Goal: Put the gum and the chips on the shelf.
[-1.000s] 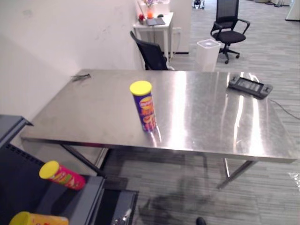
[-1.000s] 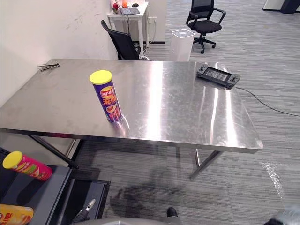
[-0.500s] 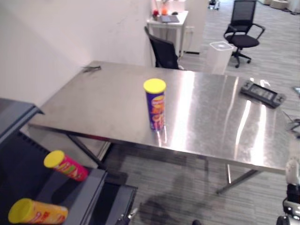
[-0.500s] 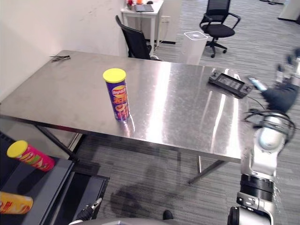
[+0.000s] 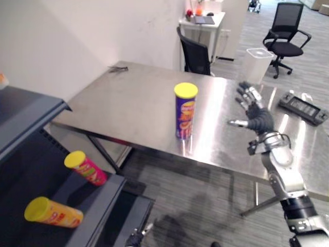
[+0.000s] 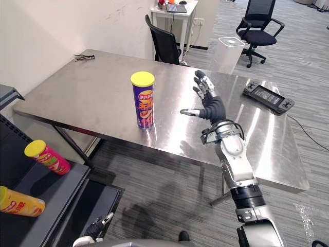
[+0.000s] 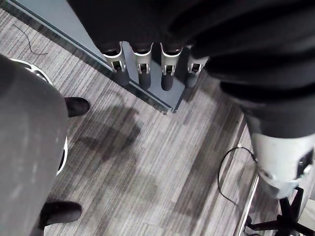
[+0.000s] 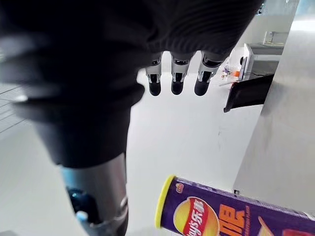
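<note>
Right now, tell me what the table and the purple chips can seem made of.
Table: brushed metal, probably stainless steel, judging by its streaky bright reflections. Purple chips can: apparently glossy printed cardboard; its yellow lid looks like smooth plastic.

Both head-camera eyes looked down from the near side of the steel table (image 5: 128,98). They shared the upright purple chips can (image 6: 143,99) near centre, the right hand (image 6: 211,108) at 3 o'clock of it and the dark shelf (image 5: 103,195) at 8 o'clock. The left wrist camera sat close behind the left hand (image 7: 143,73), facing down at the carpeted floor (image 7: 147,162). The right wrist camera looked along its own fingers (image 8: 177,83) toward the can, very near.
</note>
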Motion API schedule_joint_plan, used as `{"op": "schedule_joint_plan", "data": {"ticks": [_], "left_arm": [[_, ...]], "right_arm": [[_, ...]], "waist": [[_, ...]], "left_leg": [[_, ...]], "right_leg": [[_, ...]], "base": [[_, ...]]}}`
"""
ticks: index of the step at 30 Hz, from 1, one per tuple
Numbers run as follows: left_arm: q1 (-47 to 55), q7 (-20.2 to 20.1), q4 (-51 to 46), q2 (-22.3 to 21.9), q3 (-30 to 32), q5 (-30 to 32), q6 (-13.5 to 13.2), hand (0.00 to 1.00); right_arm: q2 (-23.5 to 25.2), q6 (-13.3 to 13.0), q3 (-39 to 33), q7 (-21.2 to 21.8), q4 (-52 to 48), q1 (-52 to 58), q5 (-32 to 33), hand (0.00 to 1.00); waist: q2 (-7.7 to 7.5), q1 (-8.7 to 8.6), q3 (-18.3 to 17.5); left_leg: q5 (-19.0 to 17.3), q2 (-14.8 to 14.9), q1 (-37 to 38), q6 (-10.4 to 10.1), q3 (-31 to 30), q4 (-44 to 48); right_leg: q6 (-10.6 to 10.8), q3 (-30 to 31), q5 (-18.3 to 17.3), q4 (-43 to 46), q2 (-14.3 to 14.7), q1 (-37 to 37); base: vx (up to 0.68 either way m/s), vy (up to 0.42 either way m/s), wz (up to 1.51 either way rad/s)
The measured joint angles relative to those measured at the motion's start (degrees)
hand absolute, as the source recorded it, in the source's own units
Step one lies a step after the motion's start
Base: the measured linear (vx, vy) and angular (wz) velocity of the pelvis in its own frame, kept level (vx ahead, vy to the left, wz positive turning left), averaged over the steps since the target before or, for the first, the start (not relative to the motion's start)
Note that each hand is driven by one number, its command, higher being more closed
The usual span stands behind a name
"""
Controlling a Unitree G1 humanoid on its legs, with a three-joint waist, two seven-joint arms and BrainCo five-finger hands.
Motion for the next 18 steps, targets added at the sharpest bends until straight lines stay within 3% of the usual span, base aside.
{"op": "schedule_joint_plan", "data": {"ticks": [5,18], "left_arm": [[0.0,0.1,-0.2,-0.1,0.0,-0.1,0.1,0.00],[-0.1,0.3,-0.7,-0.1,-0.1,-0.6,0.1,0.00]], "right_arm": [[0.8,1.8,2.9,-0.1,5.2,-3.2,0.0,0.00],[3.7,3.9,9.1,-0.4,16.5,-11.9,-0.2,0.00]], "waist": [[0.13,-0.01,0.3],[0.05,0.50,1.0]], "left_leg": [[1.6,0.1,-0.4,0.0,-1.9,-1.5],[1.8,0.1,-0.4,0.1,-3.0,-1.5]], "right_leg": [[0.0,-1.6,0.0,-0.1,0.2,-0.1],[0.0,-2.7,0.0,-0.5,0.2,0.9]], "base": [[-0.04,-0.049,0.16],[-0.01,-0.010,0.04]]}}
